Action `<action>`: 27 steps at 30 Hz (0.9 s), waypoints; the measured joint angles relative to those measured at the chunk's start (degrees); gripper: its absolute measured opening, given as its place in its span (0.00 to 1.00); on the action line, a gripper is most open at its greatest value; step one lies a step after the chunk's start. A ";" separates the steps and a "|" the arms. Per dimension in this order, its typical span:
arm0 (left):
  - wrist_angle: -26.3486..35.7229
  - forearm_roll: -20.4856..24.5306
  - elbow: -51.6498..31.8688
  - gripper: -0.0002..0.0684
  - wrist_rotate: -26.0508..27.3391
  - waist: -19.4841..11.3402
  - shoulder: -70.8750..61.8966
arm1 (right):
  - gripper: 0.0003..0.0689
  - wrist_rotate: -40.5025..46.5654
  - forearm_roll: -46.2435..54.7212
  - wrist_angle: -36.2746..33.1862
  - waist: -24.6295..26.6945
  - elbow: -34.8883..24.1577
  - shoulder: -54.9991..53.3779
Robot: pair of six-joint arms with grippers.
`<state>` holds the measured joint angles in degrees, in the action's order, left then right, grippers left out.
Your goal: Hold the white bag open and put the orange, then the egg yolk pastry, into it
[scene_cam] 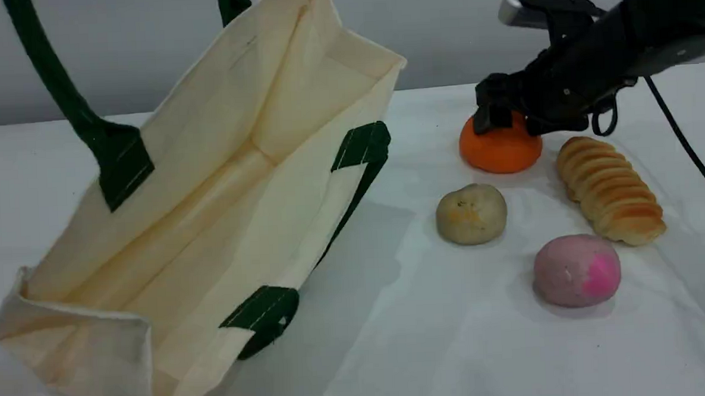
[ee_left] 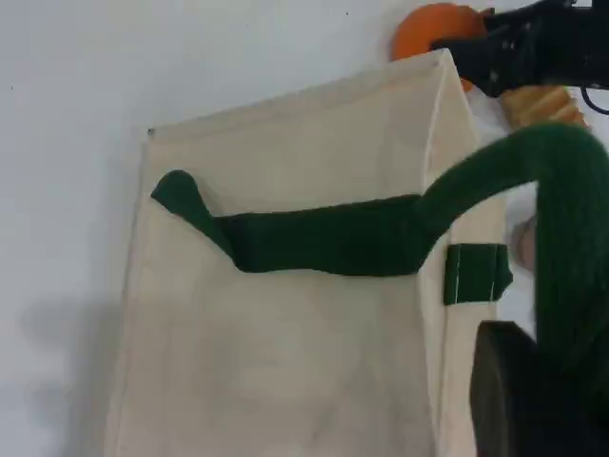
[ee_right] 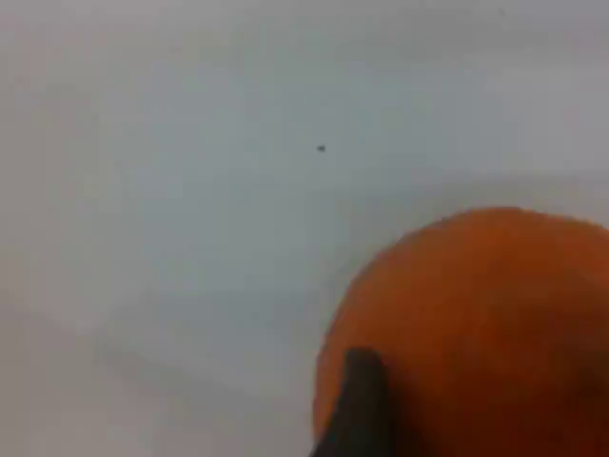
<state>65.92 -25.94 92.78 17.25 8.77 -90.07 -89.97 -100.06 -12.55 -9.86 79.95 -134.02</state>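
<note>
The white bag (scene_cam: pixel 211 228) stands open-mouthed on the left of the table, its far green handle (scene_cam: pixel 62 85) pulled taut up out of the scene view. In the left wrist view that handle (ee_left: pixel 561 248) runs over my left gripper's dark fingertip (ee_left: pixel 519 400), which is shut on it. The orange (scene_cam: pixel 501 150) rests on the table at the back right. My right gripper (scene_cam: pixel 507 123) sits over its top, fingers open around it; one fingertip (ee_right: pixel 360 405) presses the orange (ee_right: pixel 485 333). The egg yolk pastry (scene_cam: pixel 471 213) lies just in front of the orange, untouched.
A golden ridged bread roll (scene_cam: pixel 609 190) lies right of the orange and pastry. A pink-purple ball (scene_cam: pixel 577 270) sits nearer the front. The right arm's black cable (scene_cam: pixel 686 142) trails along the table's right side. A white cloth (scene_cam: pixel 424 337) covers the table.
</note>
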 joint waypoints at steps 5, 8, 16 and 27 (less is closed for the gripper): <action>0.00 0.00 0.00 0.10 0.00 0.00 0.00 | 0.50 0.00 0.15 -2.35 0.00 -0.05 0.00; 0.00 0.00 0.00 0.10 0.00 0.00 0.00 | 0.17 0.00 0.15 -2.73 0.05 -0.11 0.00; 0.00 0.31 0.00 0.10 0.00 0.00 0.00 | 0.03 0.00 0.22 2.54 0.31 -1.17 6.39; -0.22 0.96 0.00 0.10 0.24 0.00 0.00 | 0.03 0.00 0.24 0.26 0.82 -18.72 27.37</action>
<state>65.70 -24.98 92.78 17.49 8.77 -90.07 -89.97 -99.82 -12.29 -9.04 61.22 -106.65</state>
